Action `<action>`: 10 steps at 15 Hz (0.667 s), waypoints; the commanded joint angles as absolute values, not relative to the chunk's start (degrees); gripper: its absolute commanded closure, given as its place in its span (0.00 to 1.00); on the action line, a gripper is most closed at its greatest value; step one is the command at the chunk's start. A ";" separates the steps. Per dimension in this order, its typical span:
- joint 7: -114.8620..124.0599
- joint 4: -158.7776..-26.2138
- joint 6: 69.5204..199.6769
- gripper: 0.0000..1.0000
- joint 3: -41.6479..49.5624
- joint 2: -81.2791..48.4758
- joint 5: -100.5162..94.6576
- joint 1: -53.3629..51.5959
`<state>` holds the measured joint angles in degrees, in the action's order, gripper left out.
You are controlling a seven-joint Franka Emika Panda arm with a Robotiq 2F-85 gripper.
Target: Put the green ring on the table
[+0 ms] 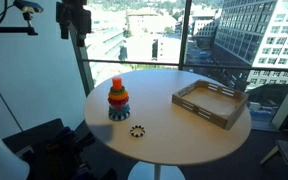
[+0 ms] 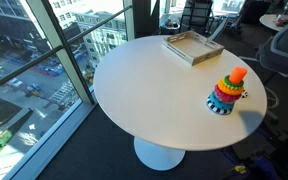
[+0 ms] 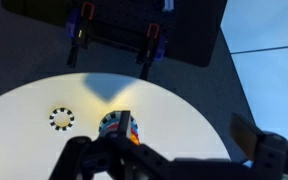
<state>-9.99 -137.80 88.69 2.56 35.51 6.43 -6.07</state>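
The green ring (image 1: 118, 101) sits near the top of a stacking toy, above the red and yellow rings and above a blue one. It also shows in an exterior view (image 2: 224, 97). The toy stands on the round white table (image 1: 174, 140) near its edge. My gripper (image 1: 74, 30) hangs high above the table's edge, well clear of the toy. In the wrist view my gripper (image 3: 184, 140) is open and empty, and the toy (image 3: 114, 124) lies far below by one finger.
A wooden tray (image 1: 211, 103) lies on the table's far side from the toy and also shows in an exterior view (image 2: 192, 46). A small black-and-white ring (image 1: 137, 130) lies flat beside the toy. Large windows stand close behind the table.
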 commanded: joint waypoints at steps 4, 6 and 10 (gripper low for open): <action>-10.35 -137.69 88.55 0.00 1.88 35.49 6.74 -5.22; -9.94 -137.23 88.85 0.00 1.66 34.99 6.49 -5.09; -9.59 -135.79 90.49 0.00 0.84 33.06 5.95 -5.03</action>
<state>-9.97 -137.75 89.47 1.89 34.95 6.42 -5.83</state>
